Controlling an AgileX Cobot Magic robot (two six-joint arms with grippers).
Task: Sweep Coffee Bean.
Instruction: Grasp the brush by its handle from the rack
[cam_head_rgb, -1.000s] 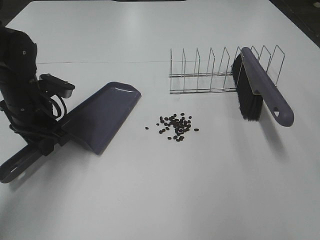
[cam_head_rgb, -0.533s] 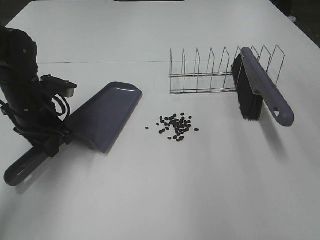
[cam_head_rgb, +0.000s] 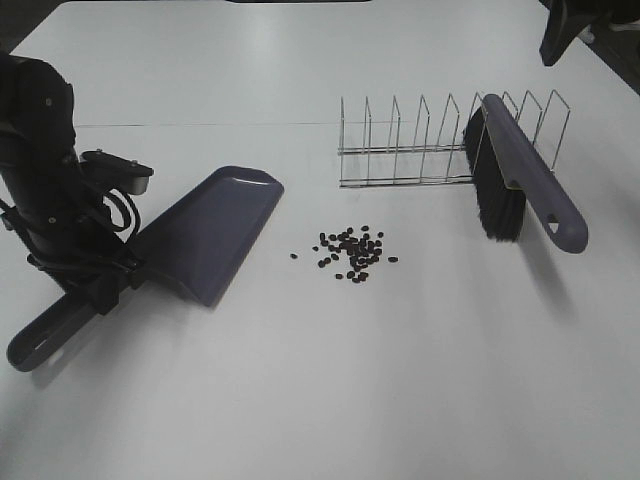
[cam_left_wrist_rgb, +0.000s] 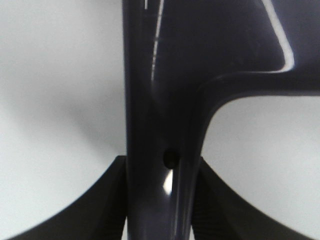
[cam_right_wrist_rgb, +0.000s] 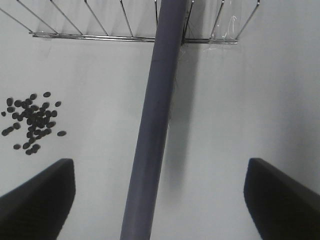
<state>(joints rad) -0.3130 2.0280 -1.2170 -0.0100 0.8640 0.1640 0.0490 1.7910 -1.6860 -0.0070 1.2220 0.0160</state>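
Observation:
The coffee beans (cam_head_rgb: 350, 252) lie in a loose cluster on the white table, and also show in the right wrist view (cam_right_wrist_rgb: 32, 122). The grey-purple dustpan (cam_head_rgb: 210, 235) lies left of them, its mouth toward them. My left gripper (cam_head_rgb: 100, 285) is shut on the dustpan's handle (cam_left_wrist_rgb: 160, 125), with a finger (cam_left_wrist_rgb: 107, 200) on each side. The purple brush (cam_head_rgb: 520, 180) leans in a wire rack (cam_head_rgb: 440, 150), bristles down. My right gripper (cam_right_wrist_rgb: 159, 165) is open above the brush handle (cam_right_wrist_rgb: 155, 125) without touching it. In the high view only a dark part (cam_head_rgb: 565, 25) of it shows at the top right.
The wire rack (cam_right_wrist_rgb: 125, 30) stands behind the beans and holds only the brush. The table's white surface (cam_head_rgb: 400, 380) stretches toward the near edge.
The dustpan has shifted slightly toward the beans in my left gripper. The right arm has come into the high view at the top right. Beans and brush have not moved.

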